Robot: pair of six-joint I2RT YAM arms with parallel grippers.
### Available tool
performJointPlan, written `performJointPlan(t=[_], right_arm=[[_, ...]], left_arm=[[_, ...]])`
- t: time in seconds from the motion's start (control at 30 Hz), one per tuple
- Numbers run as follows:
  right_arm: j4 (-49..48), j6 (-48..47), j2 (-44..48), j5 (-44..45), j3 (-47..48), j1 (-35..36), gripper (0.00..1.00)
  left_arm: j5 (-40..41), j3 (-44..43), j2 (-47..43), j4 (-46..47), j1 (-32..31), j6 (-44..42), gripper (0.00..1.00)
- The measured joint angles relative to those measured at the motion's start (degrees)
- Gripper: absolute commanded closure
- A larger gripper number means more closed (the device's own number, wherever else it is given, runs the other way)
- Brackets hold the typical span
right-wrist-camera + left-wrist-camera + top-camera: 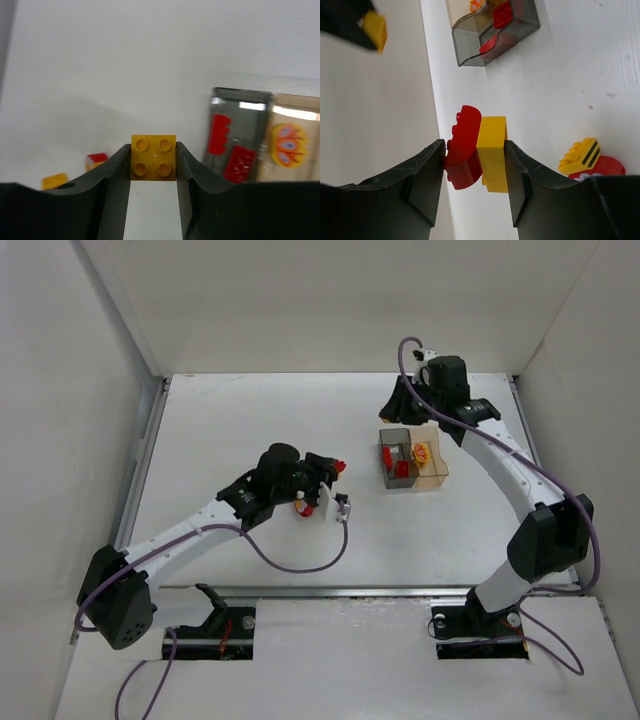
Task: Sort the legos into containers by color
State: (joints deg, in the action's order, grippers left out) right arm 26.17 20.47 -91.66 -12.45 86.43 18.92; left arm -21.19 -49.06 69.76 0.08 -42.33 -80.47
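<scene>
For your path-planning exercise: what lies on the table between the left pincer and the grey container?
Nothing: the left wrist view shows bare table from the left pincer, shut on a red brick and a yellow brick, to the grey container.

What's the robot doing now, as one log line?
left hand: shut on red-yellow pair | right hand: shut on yellow square brick | grey box: red bricks | amber box: yellow piece
</scene>
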Motion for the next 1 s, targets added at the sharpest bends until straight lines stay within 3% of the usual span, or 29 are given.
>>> performJointPlan(t=[0.23, 0.4, 0.5, 0.53, 0.63, 0.83, 1.0], right_arm=[[2.64, -5.38, -2.29, 7.52, -7.23, -8.74, 1.0], [4.31, -7.67, -5.55, 10.82, -10.05, -11.08, 0.98], [4.33, -8.5, -7.93, 11.43, -10.16, -10.97, 0.78], [4.37, -8.74, -8.59, 11.61, -10.34, -10.95, 0.64], [4.72, -8.87, -9.44, 12.33, -10.43, -10.95, 0.4], [5.44, -9.57, -8.7, 12.66, -10.38, -10.93, 0.18], [6.49, -11.82, -3.13, 11.54, -9.6, -9.42, 0.16]], left_arm=[[2.14, -1.44, 1.86, 2.97, 1.25, 20.5, 1.0], [0.04, -5.81, 5.03, 2.51, 2.84, 33.94, 1.0], [-1.77, -6.58, 5.14, 2.43, 2.97, 39.06, 1.0], [-2.23, -6.64, 5.14, 2.4, 2.97, 40.39, 1.0], [-2.64, -6.67, 5.14, 2.05, 2.95, 43.01, 1.0], [-2.34, -7.91, 5.29, 1.2, 2.99, 47.28, 1.0], [-2.01, -11.26, 5.77, 1.16, 3.5, 54.1, 1.0]])
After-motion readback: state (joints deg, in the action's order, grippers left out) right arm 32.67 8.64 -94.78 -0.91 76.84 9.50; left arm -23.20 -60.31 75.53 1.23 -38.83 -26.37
